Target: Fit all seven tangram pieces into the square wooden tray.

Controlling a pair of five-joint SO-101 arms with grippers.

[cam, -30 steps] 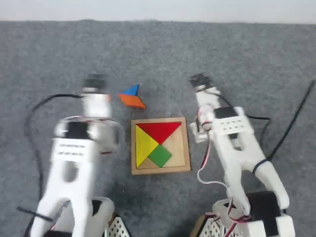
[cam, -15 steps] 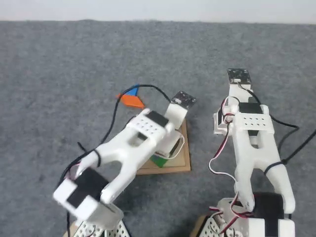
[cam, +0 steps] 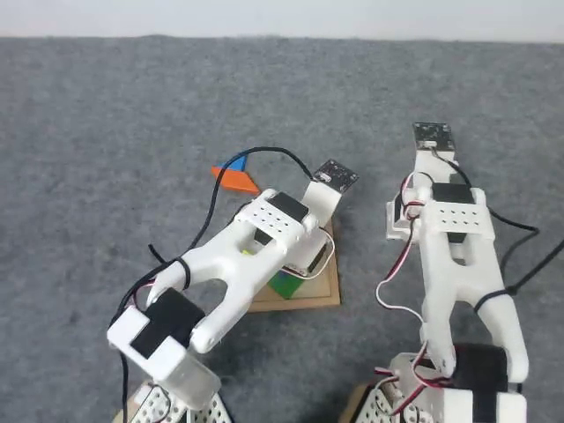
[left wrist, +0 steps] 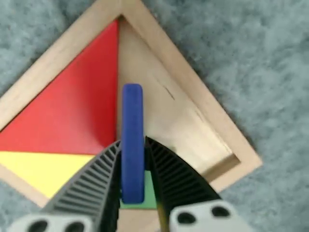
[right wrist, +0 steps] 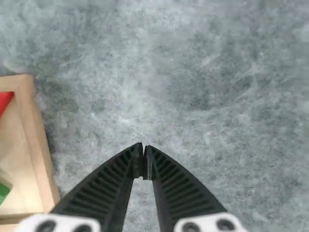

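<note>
The left pincer (left wrist: 131, 159) clamps the blue piece (left wrist: 132, 121) upright over the tray (left wrist: 193, 92); I'd tip it flat beside the red piece (left wrist: 72, 106). The right pincer (right wrist: 140, 162) is closed, empty.

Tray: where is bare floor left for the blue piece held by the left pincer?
Bare wood under the blue piece lies between the red triangle, the tray rim and the green piece. Around the yellow triangle it is packed.
</note>
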